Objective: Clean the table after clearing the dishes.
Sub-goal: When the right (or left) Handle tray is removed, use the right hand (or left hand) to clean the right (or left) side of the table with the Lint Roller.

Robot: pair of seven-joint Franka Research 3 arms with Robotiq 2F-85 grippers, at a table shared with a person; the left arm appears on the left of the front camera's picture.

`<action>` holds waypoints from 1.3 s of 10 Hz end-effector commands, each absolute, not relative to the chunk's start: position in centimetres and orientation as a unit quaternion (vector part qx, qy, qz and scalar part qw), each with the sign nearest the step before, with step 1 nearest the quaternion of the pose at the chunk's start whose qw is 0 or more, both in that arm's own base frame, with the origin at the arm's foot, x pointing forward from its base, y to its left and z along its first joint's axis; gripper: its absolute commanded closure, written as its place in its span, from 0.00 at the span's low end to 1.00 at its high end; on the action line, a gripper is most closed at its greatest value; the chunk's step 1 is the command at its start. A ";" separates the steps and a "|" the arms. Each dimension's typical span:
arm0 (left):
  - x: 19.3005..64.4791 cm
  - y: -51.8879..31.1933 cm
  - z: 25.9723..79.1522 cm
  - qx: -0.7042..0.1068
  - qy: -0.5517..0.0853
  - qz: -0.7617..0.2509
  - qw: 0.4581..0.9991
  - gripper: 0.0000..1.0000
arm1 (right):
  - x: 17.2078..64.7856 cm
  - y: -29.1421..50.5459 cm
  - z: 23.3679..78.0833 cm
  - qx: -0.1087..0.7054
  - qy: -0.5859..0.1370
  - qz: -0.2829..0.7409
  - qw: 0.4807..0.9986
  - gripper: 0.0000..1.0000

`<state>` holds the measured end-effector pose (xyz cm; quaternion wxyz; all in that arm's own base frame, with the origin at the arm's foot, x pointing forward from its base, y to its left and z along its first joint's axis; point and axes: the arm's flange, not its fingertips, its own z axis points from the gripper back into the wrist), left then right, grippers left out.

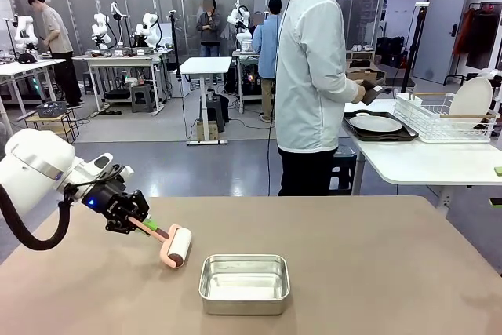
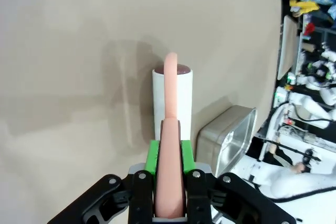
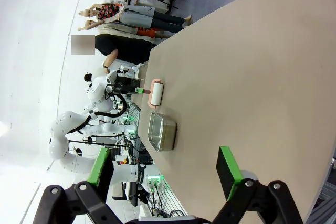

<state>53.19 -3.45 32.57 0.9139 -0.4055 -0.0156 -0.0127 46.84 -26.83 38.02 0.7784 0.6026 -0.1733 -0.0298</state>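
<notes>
The left tool (image 1: 142, 223) clamps the roller (image 1: 177, 246) by its pink handle, drum seemingly on the table (image 1: 376, 272), toward 8 o'clock. The right tool (image 3: 164, 167) stands open and empty. The dishes (image 1: 376, 123) sit off at 2 o'clock. This looks like the cleaning step: next, steady rolling strokes, skirting the tin (image 1: 244, 282).

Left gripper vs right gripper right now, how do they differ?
The left gripper is shut on the pink handle of the white roller; the right gripper is open, holding nothing. The left gripper tilts down, with the roller close to or on the tan-brown table; the right gripper hangs clear above it. Both are black with green pads.
</notes>
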 end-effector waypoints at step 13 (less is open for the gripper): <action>50.2 18.7 29.9 -0.040 -0.074 0.195 0.977 0.80 | 46.5 -26.6 38.3 0.601 -0.168 -0.028 0.781 0.00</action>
